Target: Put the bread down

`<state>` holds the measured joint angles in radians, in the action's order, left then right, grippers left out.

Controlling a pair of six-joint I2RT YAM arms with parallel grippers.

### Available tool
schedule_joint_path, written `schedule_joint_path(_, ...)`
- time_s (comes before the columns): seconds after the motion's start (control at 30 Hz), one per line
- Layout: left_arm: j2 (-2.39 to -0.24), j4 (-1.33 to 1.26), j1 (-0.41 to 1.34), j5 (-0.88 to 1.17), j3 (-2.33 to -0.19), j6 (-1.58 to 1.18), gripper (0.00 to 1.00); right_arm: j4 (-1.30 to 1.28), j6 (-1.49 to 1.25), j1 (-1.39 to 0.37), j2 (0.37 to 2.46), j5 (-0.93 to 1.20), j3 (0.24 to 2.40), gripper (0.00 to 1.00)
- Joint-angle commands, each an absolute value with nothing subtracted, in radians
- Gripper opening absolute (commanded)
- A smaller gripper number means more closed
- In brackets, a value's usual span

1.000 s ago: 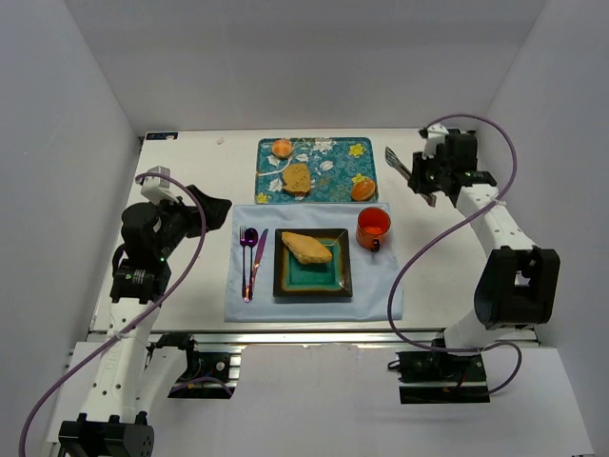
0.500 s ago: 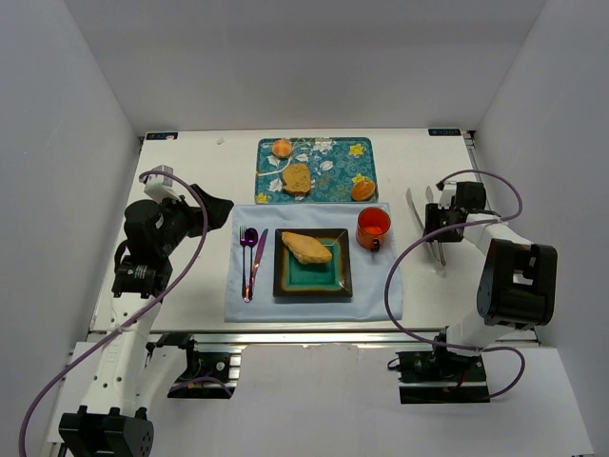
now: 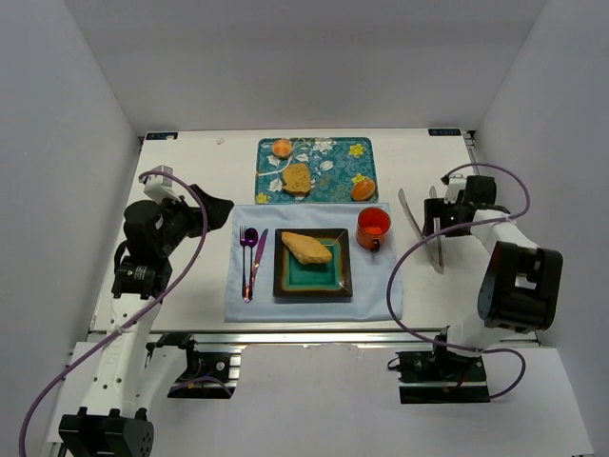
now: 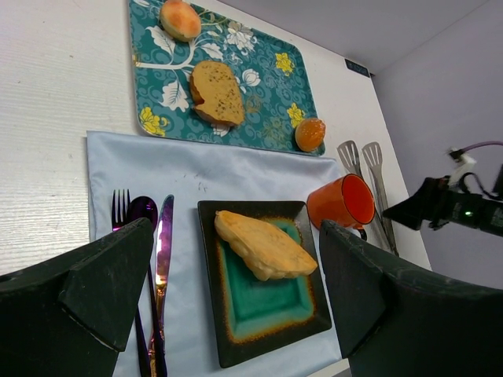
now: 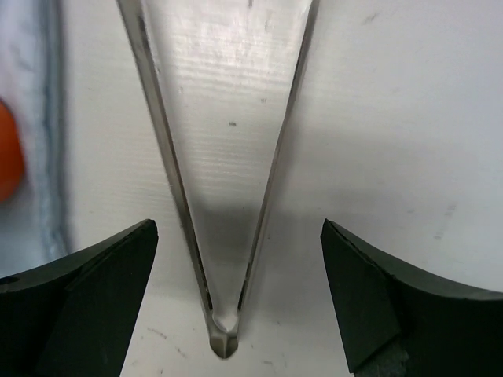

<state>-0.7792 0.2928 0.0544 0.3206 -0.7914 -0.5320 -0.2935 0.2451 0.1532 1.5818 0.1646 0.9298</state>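
Note:
The bread, a long golden-tan piece, lies across the far half of the square dark plate with the teal centre. In the left wrist view the bread rests on the plate with nothing touching it. My left gripper hovers left of the placemat, open and empty. My right gripper is low over the table at the right, open. Metal tongs lie flat on the table between its fingers, and neither finger touches them.
A teal floral tray at the back holds a brown bread slice and two orange buns. An orange mug stands right of the plate. Fork, spoon and knife lie on the blue placemat. The tongs lie right of the mat.
My right arm came down from the back right with the tongs and laid them on the table. Its gripper then opened and let them go. The left arm and bread stayed still.

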Motion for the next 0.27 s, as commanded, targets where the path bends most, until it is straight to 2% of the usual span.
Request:
schedule_joint_path(0.0,-0.759,0.311,0.054,0.307,-0.802,-0.528,0.95,-0.343,0.278,0.161,1.448,0.222,1.047,0.90)
schedule_joint_path(0.13,-0.772,0.321,0.054,0.308,-0.824,-0.517,0.95,-0.413,0.192,0.161,1.401,0.238,1.195,0.89)
schedule_joint_path(0.23,-0.790,0.325,0.054,0.316,-0.842,-0.506,0.95,-0.428,0.134,0.161,1.390,0.343,1.294,0.89)
